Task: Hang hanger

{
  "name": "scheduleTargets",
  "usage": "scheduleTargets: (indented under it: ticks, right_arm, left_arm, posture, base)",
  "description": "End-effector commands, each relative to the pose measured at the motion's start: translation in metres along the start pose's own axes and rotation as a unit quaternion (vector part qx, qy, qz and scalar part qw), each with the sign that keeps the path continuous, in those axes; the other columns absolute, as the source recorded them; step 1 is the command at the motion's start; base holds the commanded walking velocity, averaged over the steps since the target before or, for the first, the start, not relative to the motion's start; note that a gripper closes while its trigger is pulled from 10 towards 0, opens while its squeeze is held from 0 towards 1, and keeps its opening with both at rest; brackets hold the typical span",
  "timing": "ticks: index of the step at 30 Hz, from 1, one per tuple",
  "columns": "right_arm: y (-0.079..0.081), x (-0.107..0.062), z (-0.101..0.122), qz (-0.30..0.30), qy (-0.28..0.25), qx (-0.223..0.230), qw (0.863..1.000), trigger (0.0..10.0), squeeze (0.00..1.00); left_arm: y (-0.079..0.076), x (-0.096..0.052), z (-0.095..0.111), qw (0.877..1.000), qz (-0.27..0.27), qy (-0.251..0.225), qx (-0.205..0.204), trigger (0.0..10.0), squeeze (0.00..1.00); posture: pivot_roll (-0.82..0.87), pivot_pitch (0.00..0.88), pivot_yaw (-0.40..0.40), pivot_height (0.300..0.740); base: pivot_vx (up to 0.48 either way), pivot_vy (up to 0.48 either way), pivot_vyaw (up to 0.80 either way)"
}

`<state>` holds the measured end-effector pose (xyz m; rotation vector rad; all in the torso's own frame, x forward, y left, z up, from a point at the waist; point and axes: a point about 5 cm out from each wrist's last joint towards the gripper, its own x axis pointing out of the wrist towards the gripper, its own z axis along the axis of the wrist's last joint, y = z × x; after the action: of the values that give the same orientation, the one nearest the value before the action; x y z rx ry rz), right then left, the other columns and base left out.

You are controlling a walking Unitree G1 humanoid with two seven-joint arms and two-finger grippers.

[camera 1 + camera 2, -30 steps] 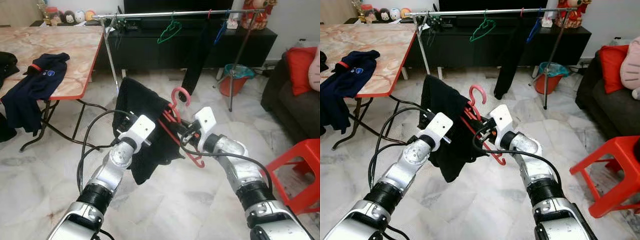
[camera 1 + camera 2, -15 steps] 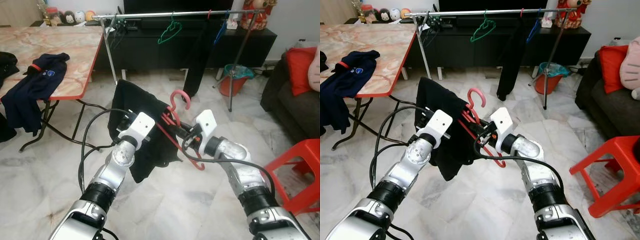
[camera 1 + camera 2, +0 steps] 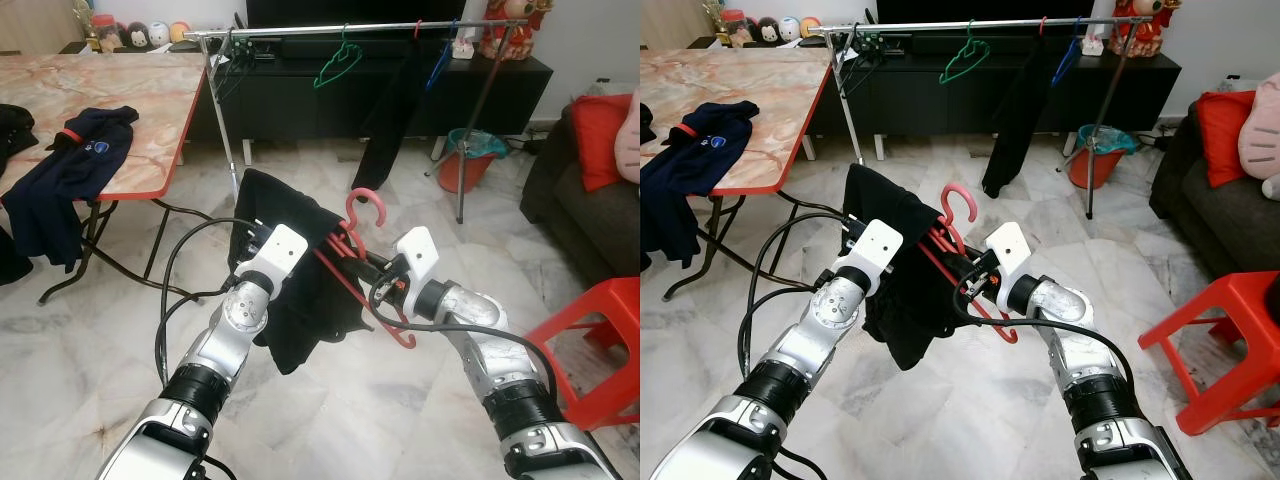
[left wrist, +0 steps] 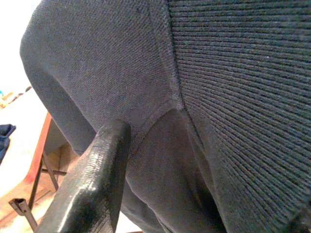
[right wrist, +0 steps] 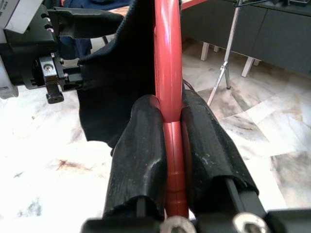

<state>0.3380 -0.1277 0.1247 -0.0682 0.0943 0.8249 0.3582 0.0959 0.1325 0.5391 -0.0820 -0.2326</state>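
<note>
While right gripper fingers clamp one red hanger, left gripper grips its one black garment.

the red hanger and its black garment shifted slightly toward 3 o'clock and lower, carried by both grippers; the hook ended up no nearer the rail.

Between my two arms hangs a garment on a hanger; my left gripper is at its left, my right gripper clamped on the hanger at its right. Ahead stands a clothes rail with hangers and a garment on it. A table lies to my left, a stool to my right, a sofa behind it.
</note>
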Motion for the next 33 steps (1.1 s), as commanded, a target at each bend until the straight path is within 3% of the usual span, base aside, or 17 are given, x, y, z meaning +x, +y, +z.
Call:
scheduleTargets:
  ticks: [1,33]
  right_arm:
    - [-0.001,0.002,0.014,0.003,-0.028,-0.016,0.999,0.0,0.0]
    - [-0.002,-0.007,0.0,0.006,0.006,-0.015,1.0,0.0,0.0]
  left_arm:
    - [0.005,0.003,0.003,1.0,0.007,-0.008,0.002,0.0,0.0]
    - [0.006,0.002,0.002,1.0,0.009,-0.009,-0.023,0.0,0.0]
  posture:
    - [0.08,0.0,-0.066,0.74]
    - [0.08,0.0,-0.067,0.74]
  base:
    - [0.0,0.0,0.0]
    - [0.0,0.0,0.0]
